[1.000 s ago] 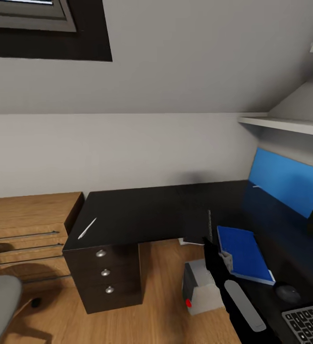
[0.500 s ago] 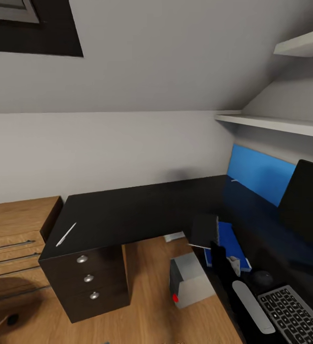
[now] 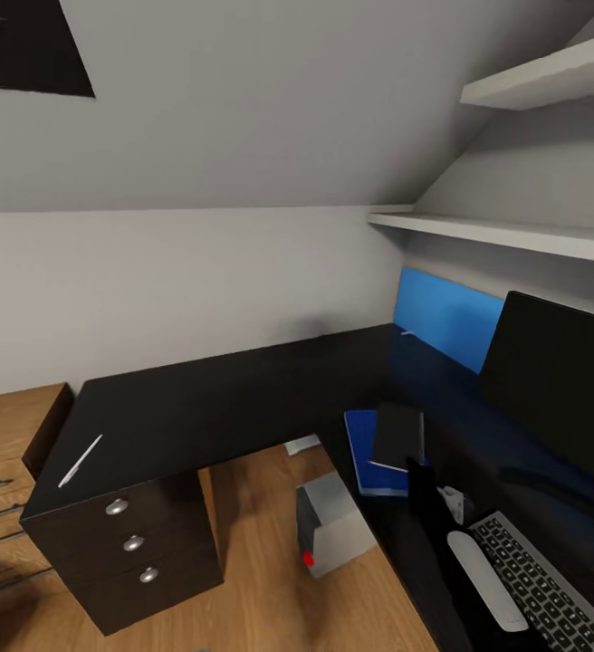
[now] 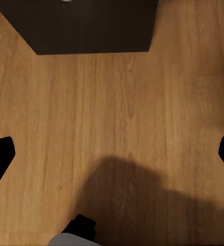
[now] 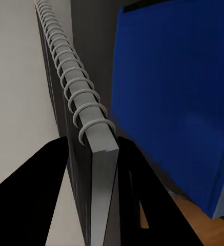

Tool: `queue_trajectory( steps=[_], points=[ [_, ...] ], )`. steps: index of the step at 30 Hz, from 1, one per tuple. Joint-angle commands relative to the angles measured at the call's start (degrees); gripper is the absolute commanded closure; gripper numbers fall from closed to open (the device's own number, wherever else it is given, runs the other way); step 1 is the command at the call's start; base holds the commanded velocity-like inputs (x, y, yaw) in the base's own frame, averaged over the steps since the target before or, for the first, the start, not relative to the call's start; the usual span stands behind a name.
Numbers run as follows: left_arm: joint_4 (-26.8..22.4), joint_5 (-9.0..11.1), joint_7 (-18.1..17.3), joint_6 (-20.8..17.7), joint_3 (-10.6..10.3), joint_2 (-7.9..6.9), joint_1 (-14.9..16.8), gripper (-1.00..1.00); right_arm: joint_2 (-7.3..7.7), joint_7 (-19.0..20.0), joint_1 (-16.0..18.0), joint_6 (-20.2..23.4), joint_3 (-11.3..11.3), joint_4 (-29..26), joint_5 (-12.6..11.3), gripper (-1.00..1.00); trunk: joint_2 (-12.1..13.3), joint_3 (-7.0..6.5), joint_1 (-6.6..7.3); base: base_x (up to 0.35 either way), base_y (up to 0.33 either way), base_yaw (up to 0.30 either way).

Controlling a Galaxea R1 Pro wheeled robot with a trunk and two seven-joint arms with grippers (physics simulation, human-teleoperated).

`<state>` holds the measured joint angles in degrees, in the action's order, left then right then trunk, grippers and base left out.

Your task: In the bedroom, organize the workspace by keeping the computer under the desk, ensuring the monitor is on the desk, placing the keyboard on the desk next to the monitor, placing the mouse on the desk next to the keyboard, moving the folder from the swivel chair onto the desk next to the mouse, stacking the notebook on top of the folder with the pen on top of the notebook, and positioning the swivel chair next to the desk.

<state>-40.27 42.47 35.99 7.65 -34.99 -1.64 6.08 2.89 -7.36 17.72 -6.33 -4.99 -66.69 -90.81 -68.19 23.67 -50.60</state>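
One right gripper [image 5: 94, 154] clamping spiral notebook [image 3: 397, 436] by its edge, hovering over blue folder [image 3: 362, 453] on desk [image 3: 225, 398], likely for stacking. Left gripper [image 4: 112, 154] hanging spread above floor. Pen [image 3: 80, 460] lying far left, awaiting pickup.

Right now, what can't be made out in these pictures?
- Mouse: hidden in the head view, likely behind the right arm.
- Keyboard: cut off by the head view's frame edge.
- Monitor: its right side is cut off there.
- Left gripper: just fingertips at the edges of the left wrist view.
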Motion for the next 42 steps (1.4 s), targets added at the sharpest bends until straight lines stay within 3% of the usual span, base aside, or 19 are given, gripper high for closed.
queue_trajectory(
  steps=[1, 23, 32, 42],
  points=[
    [-0.07, 0.60, 0.39, 0.40, -0.68, -0.10, 0.07, -1.00, 0.04, -0.19, 0.06, -0.52, -0.30, -0.09, -0.49, 1.00, -0.05, 0.10, 0.00, 0.000, 0.000, -0.185],
    [-0.07, 0.60, 0.40, 0.36, -0.87, -0.12, 0.07, -1.00, -0.23, -0.22, 0.05, 0.09, -0.84, -0.05, -0.60, 1.00, -0.05, 0.16, 0.00, 0.000, 0.000, -0.019],
    [-0.07, 0.60, 0.40, 0.35, -0.90, -0.12, 0.07, -1.00, -0.35, -3.35, 0.12, 0.09, -0.89, 2.95, -0.60, 1.00, -0.05, 0.16, 0.00, 0.000, 0.000, 0.000],
    [-0.07, 0.54, 0.40, 0.43, -0.88, -0.12, 0.07, -1.00, -0.40, -3.50, 0.12, 0.09, -0.89, 3.23, -0.52, 1.00, -0.05, 0.16, 0.00, 0.099, 0.000, 0.000]
  ],
)
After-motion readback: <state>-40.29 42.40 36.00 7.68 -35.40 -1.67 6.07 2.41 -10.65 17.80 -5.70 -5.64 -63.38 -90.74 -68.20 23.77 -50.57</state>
